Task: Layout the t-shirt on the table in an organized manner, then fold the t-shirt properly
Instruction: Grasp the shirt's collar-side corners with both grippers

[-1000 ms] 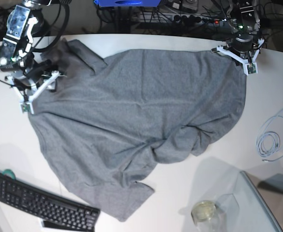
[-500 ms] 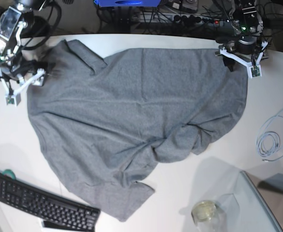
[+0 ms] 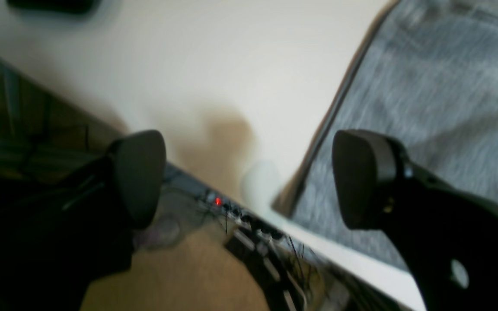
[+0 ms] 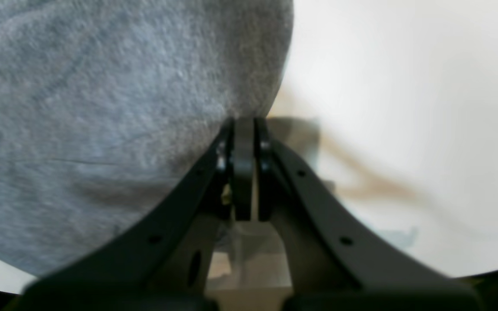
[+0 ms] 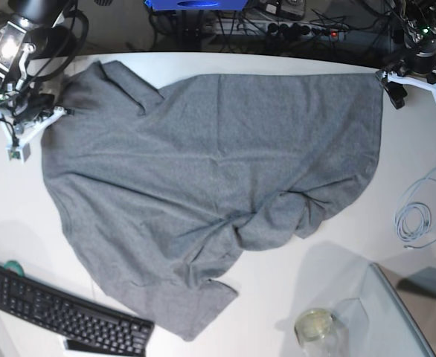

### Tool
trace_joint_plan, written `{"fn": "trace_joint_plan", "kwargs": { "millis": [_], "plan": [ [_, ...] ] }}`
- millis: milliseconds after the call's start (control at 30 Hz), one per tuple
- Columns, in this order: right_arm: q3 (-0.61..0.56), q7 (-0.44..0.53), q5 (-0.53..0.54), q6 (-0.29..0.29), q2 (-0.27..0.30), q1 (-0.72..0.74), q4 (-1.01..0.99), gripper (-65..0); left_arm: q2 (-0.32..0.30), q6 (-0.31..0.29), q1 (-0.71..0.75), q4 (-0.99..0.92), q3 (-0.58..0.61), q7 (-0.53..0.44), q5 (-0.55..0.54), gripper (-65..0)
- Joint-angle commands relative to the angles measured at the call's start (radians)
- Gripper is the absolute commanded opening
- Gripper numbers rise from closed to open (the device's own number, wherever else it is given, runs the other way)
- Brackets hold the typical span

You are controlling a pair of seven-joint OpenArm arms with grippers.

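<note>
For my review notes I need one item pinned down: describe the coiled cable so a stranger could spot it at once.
Start from the white table with the grey t-shirt spread across it. In the base view, look past the shirt toward the table's right edge, above the clear glass panel. The coiled cable lies there on bare tabletop, apart from the shirt: a thin pale loop, the only cord on the table.

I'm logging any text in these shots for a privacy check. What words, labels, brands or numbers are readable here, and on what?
None can be read.
Keyboard: key legends too small to make out.
T-shirt: plain grey, no print or label showing in any view.
Blue item at the far edge of the table: no legible marking.
Both wrist views are blurred and show no writing.
</note>
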Motion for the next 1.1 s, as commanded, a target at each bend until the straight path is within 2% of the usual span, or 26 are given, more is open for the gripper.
{"fn": "trace_joint_plan", "kwargs": {
  "millis": [0,133,300,467,600,667,700,767,833,867,967,1067],
  "plan": [
    [0.002,0.003,0.008,0.002,0.007,0.016,0.047,-64.1,-0.005,-0.013,-0.003,0.027,-0.002,-0.012,-0.008,-6.9],
    [-0.034,-0.101,0.008,0.002,0.007,0.06,0.122,-64.4,-0.005,-0.013,-0.008,0.032,-0.001,-0.013,-0.008,-6.9],
    [-0.109,-0.161,0.006,-0.005,0.008,0.129,0.153,-64.4,-0.008,-0.013,-0.029,0.033,0.035,-0.007,-0.008,-6.9],
    [-0.184,-0.165,0.002,-0.008,0.016,0.252,0.092,-64.4,-0.011,-0.01,-0.029,0.033,0.098,-0.012,-0.007,-6.9],
    [-0.196,-0.116,0.0,-0.008,0.054,0.372,-0.114,-63.8,-0.011,-0.008,-0.026,0.033,0.144,-0.012,-0.007,-6.9],
    [-0.196,-0.106,0.0,-0.008,0.091,0.418,-0.234,-58.4,-0.011,-0.008,-0.025,0.033,0.151,-0.012,-0.005,-6.9],
    [-0.196,-0.109,0.0,-0.008,0.104,0.428,-0.266,-53.3,-0.011,-0.008,-0.025,0.033,0.15,-0.012,0.004,-6.9],
    [-0.196,-0.118,0.0,-0.008,0.128,0.425,-0.267,-39.6,-0.011,-0.01,-0.026,0.033,0.15,-0.013,0.056,-6.9],
    [-0.19,-0.122,0.003,-0.002,0.139,0.372,-0.175,-26.4,-0.01,-0.011,-0.029,0.027,0.15,-0.013,0.124,-6.9],
    [-0.181,-0.121,0.003,-0.002,0.139,0.333,-0.099,-23.7,-0.01,-0.011,-0.031,0.026,0.15,-0.015,0.145,-6.7],
    [-0.113,-0.132,0.008,0.005,0.117,0.169,0.141,-22.7,-0.011,-0.011,-0.031,0.026,0.142,-0.015,0.176,-6.6],
    [-0.099,-0.127,0.043,0.102,0.091,0.052,0.175,-22.5,-0.016,-0.013,-0.033,0.026,0.141,-0.015,0.167,-6.6]
  ]
}}
